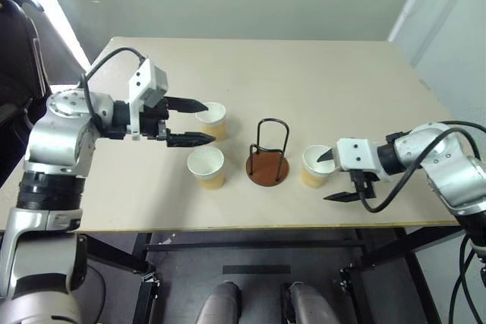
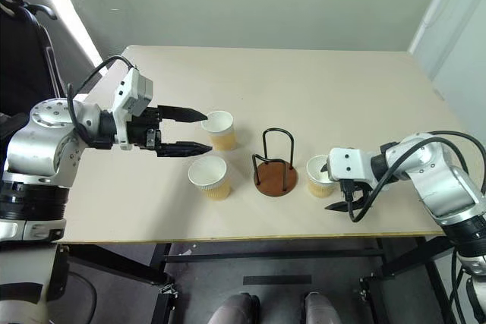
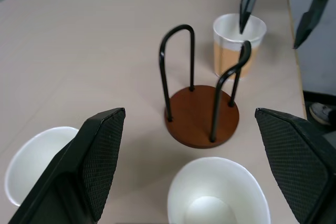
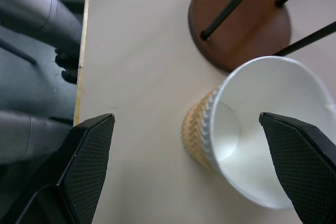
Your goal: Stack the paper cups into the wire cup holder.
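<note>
The right gripper (image 1: 343, 178), wide open and empty, is above a light, thin-walled paper cup (image 1: 315, 166) that looks easily crushed, best pinched gently below the rim.

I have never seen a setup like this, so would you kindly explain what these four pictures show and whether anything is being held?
This is a two-armed humanoid robot standing at a beige table. Two pictures come from cameras in its head, looking down; the other two come from cameras on its wrists, looking along the black fingers.

On the table stand three paper cups and a wire cup holder with a brown base, empty.

The left pincer is open, near the far cup; another cup stands closer to the front edge. The right pincer is open above the third cup, not yet closed. Nothing is held.
</note>
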`<state>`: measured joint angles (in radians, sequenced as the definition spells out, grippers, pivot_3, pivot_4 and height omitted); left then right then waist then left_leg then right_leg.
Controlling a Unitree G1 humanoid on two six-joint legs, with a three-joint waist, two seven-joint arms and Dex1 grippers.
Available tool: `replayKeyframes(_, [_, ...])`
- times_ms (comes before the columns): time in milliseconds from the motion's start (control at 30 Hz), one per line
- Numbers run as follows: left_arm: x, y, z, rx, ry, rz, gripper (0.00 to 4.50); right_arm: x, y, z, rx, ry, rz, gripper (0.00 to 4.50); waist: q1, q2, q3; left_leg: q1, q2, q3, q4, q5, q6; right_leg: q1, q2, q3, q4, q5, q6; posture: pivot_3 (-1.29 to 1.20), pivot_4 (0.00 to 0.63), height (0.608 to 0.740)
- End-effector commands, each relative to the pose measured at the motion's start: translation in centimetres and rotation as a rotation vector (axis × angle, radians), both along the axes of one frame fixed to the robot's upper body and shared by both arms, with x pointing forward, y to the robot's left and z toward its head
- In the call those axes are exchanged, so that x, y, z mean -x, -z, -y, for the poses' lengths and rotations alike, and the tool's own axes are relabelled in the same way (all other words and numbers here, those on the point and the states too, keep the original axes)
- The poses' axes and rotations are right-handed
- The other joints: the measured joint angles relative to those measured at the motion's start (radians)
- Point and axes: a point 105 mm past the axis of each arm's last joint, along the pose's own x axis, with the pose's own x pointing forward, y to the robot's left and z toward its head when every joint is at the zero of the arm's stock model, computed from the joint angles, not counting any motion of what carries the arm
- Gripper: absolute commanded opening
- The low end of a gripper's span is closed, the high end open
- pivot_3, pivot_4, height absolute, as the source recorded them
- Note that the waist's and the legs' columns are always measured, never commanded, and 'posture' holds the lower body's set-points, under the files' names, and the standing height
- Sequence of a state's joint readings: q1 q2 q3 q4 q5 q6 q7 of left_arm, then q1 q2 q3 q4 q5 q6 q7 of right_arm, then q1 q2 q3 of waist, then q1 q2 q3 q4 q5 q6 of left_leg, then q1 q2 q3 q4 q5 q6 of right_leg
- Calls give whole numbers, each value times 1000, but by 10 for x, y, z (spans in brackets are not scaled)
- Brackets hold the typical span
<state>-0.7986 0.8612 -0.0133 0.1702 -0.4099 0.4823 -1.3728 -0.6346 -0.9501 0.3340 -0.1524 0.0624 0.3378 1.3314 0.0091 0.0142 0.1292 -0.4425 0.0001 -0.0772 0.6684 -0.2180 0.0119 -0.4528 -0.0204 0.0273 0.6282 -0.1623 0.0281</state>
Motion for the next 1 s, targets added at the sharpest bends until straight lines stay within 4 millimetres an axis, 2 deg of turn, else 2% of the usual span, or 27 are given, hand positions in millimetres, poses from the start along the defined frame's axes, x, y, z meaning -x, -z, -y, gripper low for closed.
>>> replayKeyframes(33, [7, -11, 1, -4, 26, 47, 4271, -5, 2, -2, 29, -21, 38, 4323, 0, 0, 0, 0, 0, 0, 0, 0, 0, 0, 0, 0, 0, 0, 0, 0, 150, 740])
replayKeyframes(133, [7, -11, 1, -5, 27, 42, 4271, -12, 8, -4, 41, -27, 50, 3591, 0, 0, 0, 0, 0, 0, 1, 0, 0, 0, 0, 0, 0, 0, 1, 0, 150, 740])
replayKeyframes(433, [9, -10, 0, -18, 27, 37, 4271, -17, -6, 3, 22, -4, 67, 266, 0, 0, 0, 0, 0, 0, 0, 0, 0, 0, 0, 0, 0, 0, 0, 0, 150, 740])
replayKeyframes(467, [9, -10, 0, -20, 27, 37, 4271, -17, -9, 4, 20, -1, 72, 42, 0, 0, 0, 0, 0, 0, 0, 0, 0, 0, 0, 0, 0, 0, 0, 0, 150, 740])
replayKeyframes(667, [8, -10, 1, -28, 35, 34, 4271, -18, -32, 9, -4, 20, 129, 42, 0, 0, 0, 0, 0, 0, 0, 0, 0, 0, 0, 0, 0, 0, -1, 0, 150, 740])
replayKeyframes(733, [7, -10, 1, -30, 37, 32, 4271, -17, -46, 7, -30, 22, 160, 42, -1, 0, 0, 0, 0, 0, 0, 0, 0, 0, 0, 0, 0, -1, -1, 0, 150, 740])
replayKeyframes(867, [7, -10, -1, -39, 43, 22, 4271, -14, -84, -8, -107, -8, 240, 42, -2, 0, 0, 0, 0, 0, 0, 0, 0, 0, 0, 0, 1, -1, -2, 0, 150, 740])
replayKeyframes(1000, [5, -10, -2, -42, 45, 17, 4271, -9, -111, -32, -160, -69, 291, 42, -3, 0, 0, 0, 0, 0, 0, 0, 0, 0, 0, 0, 0, -5, -8, 0, 150, 740])
